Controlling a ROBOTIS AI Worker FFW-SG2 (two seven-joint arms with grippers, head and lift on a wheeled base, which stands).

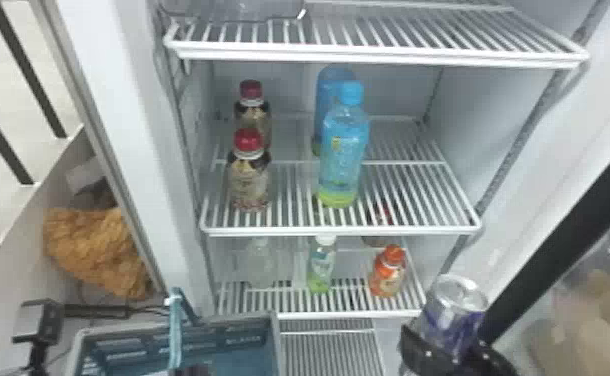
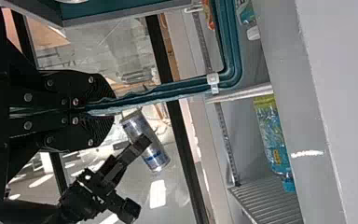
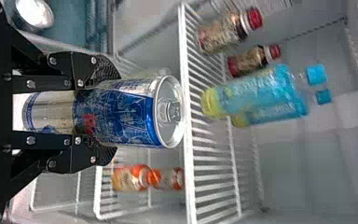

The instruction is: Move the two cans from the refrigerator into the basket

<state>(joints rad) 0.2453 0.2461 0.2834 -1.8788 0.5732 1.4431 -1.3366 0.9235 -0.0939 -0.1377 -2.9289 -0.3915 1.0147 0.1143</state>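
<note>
Blue, the can point(image 3: 126, 112) juts from between the right gripper's point(image 1: 443, 346) clamped fingers point(image 3: 93, 154), the left gripper's point(image 1: 191, 371) pinching the basket handle point(image 2: 168, 92).

3 dark bars point(image 1: 27, 68) cross the pale surface point(image 1: 14, 110) at the head view's left.

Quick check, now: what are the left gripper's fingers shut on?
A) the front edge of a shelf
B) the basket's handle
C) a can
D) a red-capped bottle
B: in the left wrist view the left gripper has its fingers closed on the teal basket handle, while a blue and silver can is held in the right gripper.
</note>
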